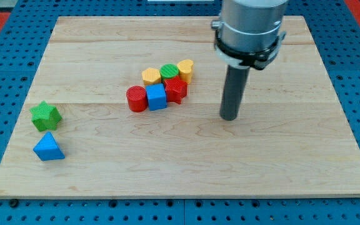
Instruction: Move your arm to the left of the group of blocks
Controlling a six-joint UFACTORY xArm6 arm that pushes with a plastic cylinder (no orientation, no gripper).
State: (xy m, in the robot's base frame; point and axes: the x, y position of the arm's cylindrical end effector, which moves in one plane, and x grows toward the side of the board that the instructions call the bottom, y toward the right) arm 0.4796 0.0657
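- On the wooden board [186,156], the tip [230,117] rests at three o'clock of the cluster, apart from every block.
- The group sits near centre: red cylinder [136,99], blue cube [157,97], red star-like block [176,90], orange block [150,76], green cylinder [169,71], yellow heart [185,69], packed touching.
- The arm carries no pincer, only a bare rod that holds nothing.
- Its goal lies at nine o'clock of the group; skirting the blocks would likely avoid scattering them.
- A green star [45,115] and blue triangle [48,147] sit far off at eight o'clock.

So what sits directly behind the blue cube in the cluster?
Behind the blue cube, toward the view's top, sit a yellow block and a green cylinder. Their lower edges are partly covered by the front row. My tip stands apart, to the view's right.
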